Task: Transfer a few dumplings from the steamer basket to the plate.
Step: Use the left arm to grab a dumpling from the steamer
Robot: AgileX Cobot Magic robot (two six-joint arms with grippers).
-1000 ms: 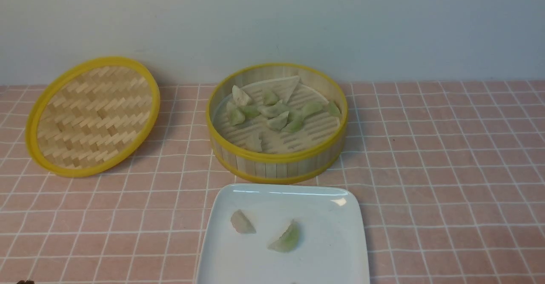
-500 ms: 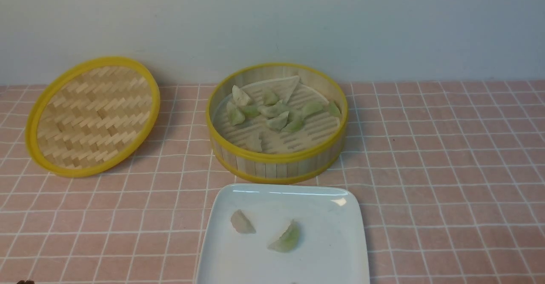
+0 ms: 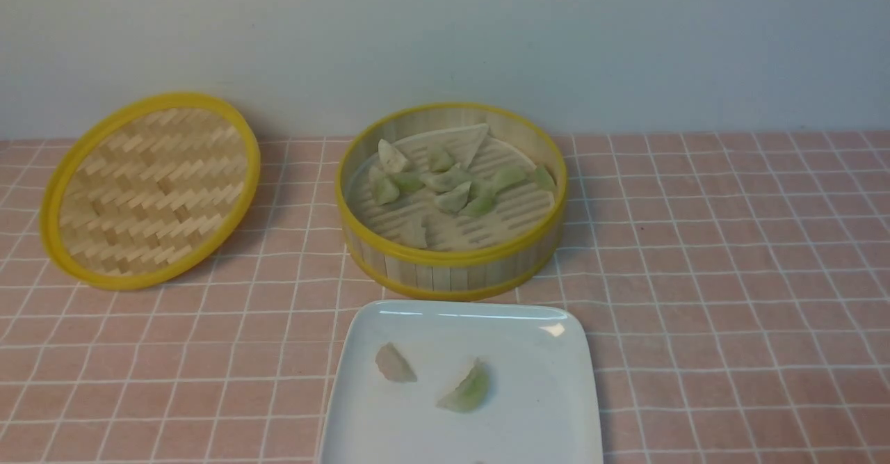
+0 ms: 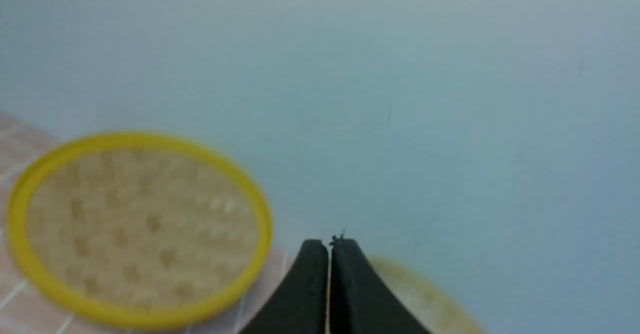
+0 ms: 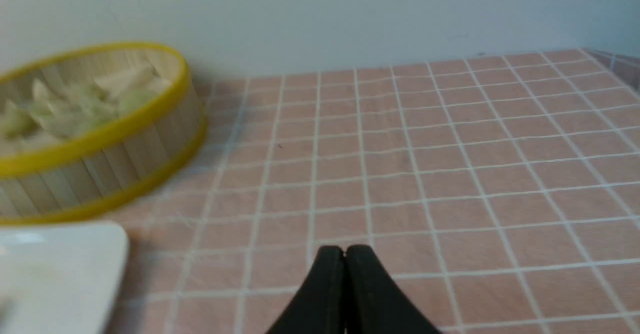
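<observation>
L gripper (image 4: 329, 244) & R gripper (image 5: 344, 250): jaws are seen pressed together, nothing held; neither is caught in the front view. Nearest, the plate (image 3: 556, 394) is seen w/ two dumplings (image 3: 467, 389) on it, apart from each other. Just behind it the steamer basket (image 3: 452, 269) is set, w/ many more clustered mid-floor, several touching. Farther left, the lid (image 3: 149, 189) is tilted up at the wall (image 3: 445, 33). Risks, as judged: a neighbour could be dragged along if a pick is made inside the cluster; soft skin could be torn by too hard a pinch; the basket's rim could be clipped on entry & the basket shoved into the plate.
</observation>
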